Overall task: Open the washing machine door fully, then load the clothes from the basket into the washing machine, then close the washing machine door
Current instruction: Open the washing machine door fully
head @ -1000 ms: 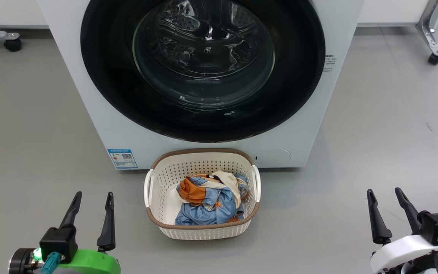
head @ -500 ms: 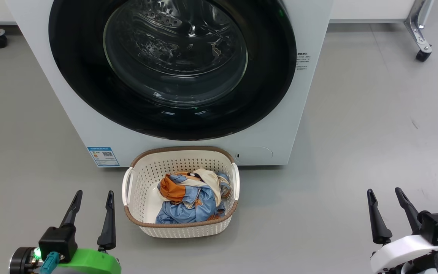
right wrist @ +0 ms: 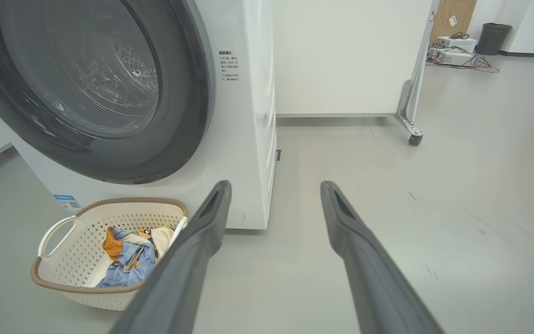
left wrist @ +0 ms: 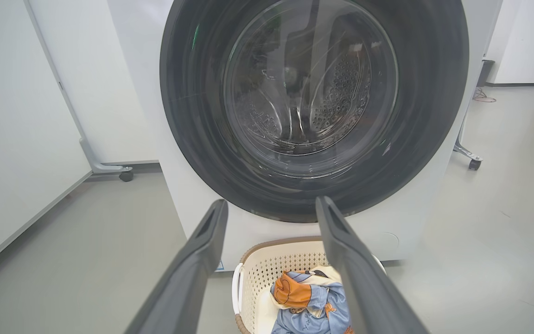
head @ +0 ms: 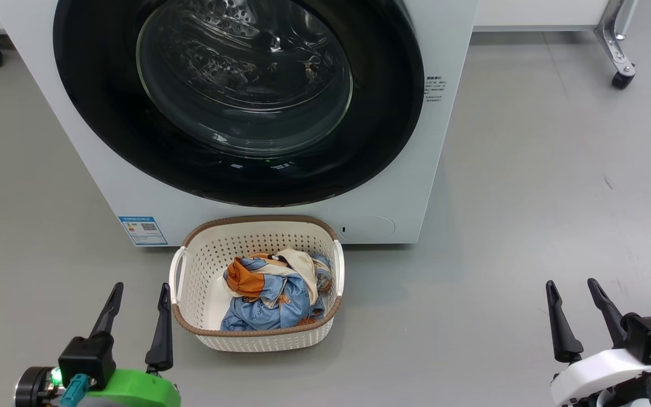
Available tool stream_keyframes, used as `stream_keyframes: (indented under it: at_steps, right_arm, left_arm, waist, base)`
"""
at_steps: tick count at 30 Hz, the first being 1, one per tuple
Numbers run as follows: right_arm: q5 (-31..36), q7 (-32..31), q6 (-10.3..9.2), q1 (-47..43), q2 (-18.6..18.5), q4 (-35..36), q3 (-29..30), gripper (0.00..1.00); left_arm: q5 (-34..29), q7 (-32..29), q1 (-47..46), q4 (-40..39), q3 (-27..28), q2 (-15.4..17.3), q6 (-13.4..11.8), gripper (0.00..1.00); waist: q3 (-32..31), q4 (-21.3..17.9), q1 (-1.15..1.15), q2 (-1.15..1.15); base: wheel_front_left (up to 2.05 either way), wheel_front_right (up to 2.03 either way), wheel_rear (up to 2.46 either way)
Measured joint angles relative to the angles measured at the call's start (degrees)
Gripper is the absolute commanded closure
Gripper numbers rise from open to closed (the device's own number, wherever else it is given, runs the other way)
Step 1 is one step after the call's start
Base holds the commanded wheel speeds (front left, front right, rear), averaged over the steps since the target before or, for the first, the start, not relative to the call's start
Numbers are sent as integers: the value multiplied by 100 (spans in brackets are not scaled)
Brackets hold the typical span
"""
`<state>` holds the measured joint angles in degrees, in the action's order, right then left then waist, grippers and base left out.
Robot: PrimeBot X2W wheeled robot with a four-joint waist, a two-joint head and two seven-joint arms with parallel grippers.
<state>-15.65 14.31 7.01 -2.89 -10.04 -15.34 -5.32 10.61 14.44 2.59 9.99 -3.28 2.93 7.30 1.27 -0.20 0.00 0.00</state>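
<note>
Washing machine door shut, clothes in basket

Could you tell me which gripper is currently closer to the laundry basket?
The left. The left gripper is just beside the basket, by its left handle; the right gripper is well off to its right.

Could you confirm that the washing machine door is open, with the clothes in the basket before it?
Not quite: the head view shows the washing machine door shut; the clothes do lie in the basket before it.
</note>
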Motion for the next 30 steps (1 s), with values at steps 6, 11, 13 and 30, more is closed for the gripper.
stream_keyframes:
  at_steps: [6,11,13,30]
  right_arm:
    - [0,0,0,1,0,0,0,0]
    - [-59,0,0,8,37,12,116,0]
    - [-58,0,0,9,51,16,165,0]
    - [-218,0,0,9,131,135,215,100]
  left_arm:
    - [0,0,0,1,-1,-1,0,0]
    - [1,0,0,3,2,-2,0,0]
    - [3,0,0,12,1,-3,0,0]
    - [116,0,5,7,-34,-9,0,0]
  waist:
    - [2,7,0,0]
    - [2,11,0,0]
    - [1,12,0,0]
    - [-24,20,0,0]
  base:
    - [0,0,-1]
    - [0,0,0]
    - [0,0,0]
    - [0,0,0]
